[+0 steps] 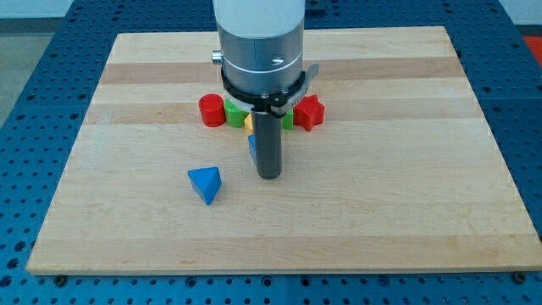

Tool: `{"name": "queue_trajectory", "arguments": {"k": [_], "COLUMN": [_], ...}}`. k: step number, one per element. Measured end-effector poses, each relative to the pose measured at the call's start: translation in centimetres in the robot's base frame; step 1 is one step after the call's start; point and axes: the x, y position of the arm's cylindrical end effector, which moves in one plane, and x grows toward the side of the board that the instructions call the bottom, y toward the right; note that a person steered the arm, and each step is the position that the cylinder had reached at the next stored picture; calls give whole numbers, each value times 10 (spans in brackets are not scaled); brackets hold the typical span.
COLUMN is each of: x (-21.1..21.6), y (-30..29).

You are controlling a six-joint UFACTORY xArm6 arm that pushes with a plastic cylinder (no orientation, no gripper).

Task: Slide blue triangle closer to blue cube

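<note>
Tool: no jaws on this arm, so nothing to be apart or clamped; I end in a straight dark rod.
My tip (268, 175): on the wooden table (406, 212), about mid-width, a little nearer the bottom edge than the block cluster is.
Blue triangle (206, 184): alone on bare wood, toward the view's left and slightly below my tip, near but clearly apart from it. Not touched.
Blue cube (251, 147): only a thin blue sliver shows, just at the left side of my rod; the rest is hidden behind the rod. Shape cannot be confirmed from this sliver; I take it as the cube from the task wording.
Cluster toward the top edge: red cylinder (212, 110), green block (235, 113), a scrap of yellow block (249, 124), a second green block (288, 119) mostly hidden, red star-like block (309, 112).
Progress: judged not started. A visible gap of bare wood separates the triangle from the cube.
Remaining: my tip sits on the cube's side of the triangle, the wrong side for pushing. I judge it must go round to the triangle's far left, then push rightward and slightly toward the top edge.
Risk: nudging the cube during repositioning, since my rod stands right against it.
</note>
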Motion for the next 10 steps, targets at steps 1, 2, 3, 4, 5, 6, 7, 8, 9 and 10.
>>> {"name": "queue_trajectory", "arguments": {"k": [1,2,3,4,5,6,7,8,9,10], "x": [0,1,21,58,85,85,66,43,38,38], "y": [0,0,0,-7,-51,-117,-164,-172,-155,-111]}}
